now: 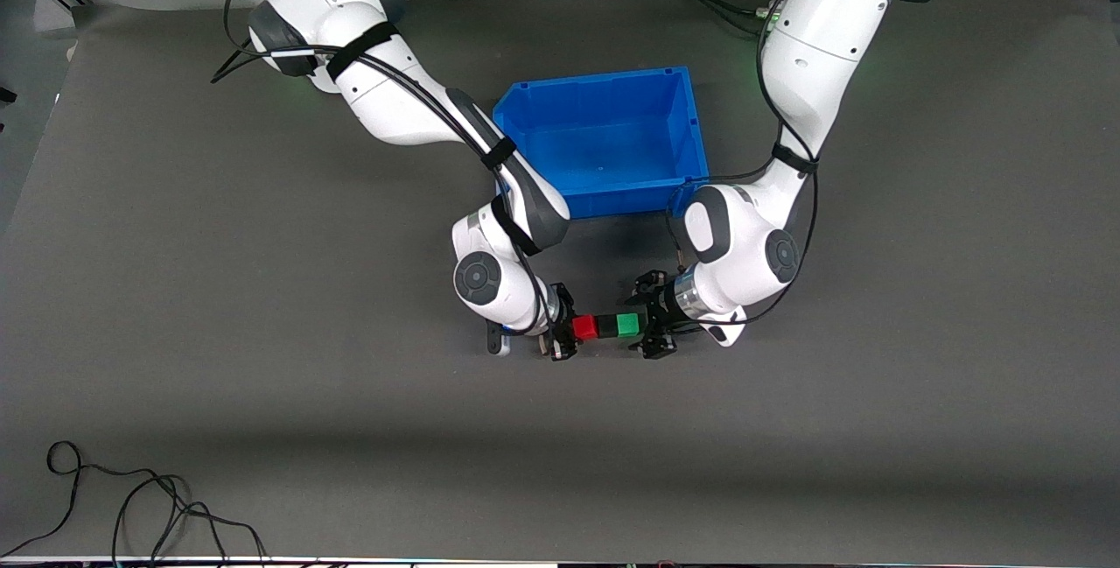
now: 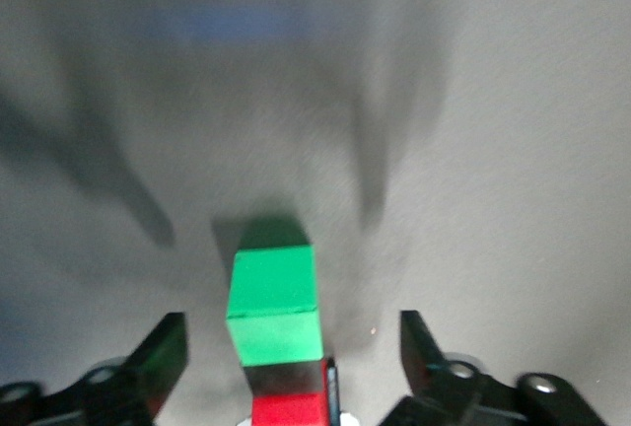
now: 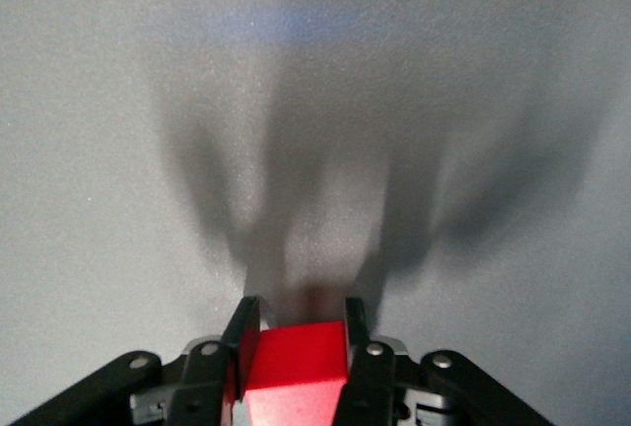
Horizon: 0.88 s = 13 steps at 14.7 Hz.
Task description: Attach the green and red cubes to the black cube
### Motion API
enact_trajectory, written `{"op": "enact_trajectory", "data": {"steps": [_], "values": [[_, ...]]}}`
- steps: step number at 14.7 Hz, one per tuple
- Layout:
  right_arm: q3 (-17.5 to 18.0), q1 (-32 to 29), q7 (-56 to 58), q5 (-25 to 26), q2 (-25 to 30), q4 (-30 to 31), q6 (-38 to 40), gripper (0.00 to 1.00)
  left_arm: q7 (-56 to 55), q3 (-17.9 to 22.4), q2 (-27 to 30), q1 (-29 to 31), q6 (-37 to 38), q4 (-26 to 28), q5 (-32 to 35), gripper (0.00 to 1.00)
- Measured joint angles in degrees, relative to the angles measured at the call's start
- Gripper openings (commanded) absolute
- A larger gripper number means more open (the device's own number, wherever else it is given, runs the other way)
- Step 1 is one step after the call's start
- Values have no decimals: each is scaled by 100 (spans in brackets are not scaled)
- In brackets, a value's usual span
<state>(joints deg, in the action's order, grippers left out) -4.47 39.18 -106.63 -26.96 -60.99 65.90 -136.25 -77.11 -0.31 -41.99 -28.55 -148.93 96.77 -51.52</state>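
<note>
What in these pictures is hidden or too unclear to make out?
- Black cube: front view shows a sliver between red cube and green cube; whether they're attached is unclear.
- Red cube: cut off by both wrist views' edges.
- Left claw: open; right claw grips the red cube.

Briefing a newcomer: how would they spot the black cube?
Find the blue bin; nearer the front camera, the right gripper and left gripper face each other. Between them runs a three-cube row: the black cube is the middle one, flanked by red and green.
</note>
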Motion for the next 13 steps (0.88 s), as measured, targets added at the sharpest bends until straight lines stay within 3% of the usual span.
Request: {"op": "enact_trajectory", "data": {"steps": [2, 5, 8, 13], "values": [[1, 11, 0, 77, 0, -3, -4, 99, -2, 34, 100, 330, 395, -59, 462, 100], [-41, 18, -10, 341, -1, -18, -29, 100, 285, 63, 499, 1171, 1472, -141, 1170, 100], [-80, 16, -10, 393, 29, -102, -41, 100, 1429, 94, 899, 2004, 2556, -137, 1480, 100], [-113, 9, -10, 902, 525, -110, 3, 100, 3092, 97, 1457, 3065, 3815, -170, 3077, 100]]}}
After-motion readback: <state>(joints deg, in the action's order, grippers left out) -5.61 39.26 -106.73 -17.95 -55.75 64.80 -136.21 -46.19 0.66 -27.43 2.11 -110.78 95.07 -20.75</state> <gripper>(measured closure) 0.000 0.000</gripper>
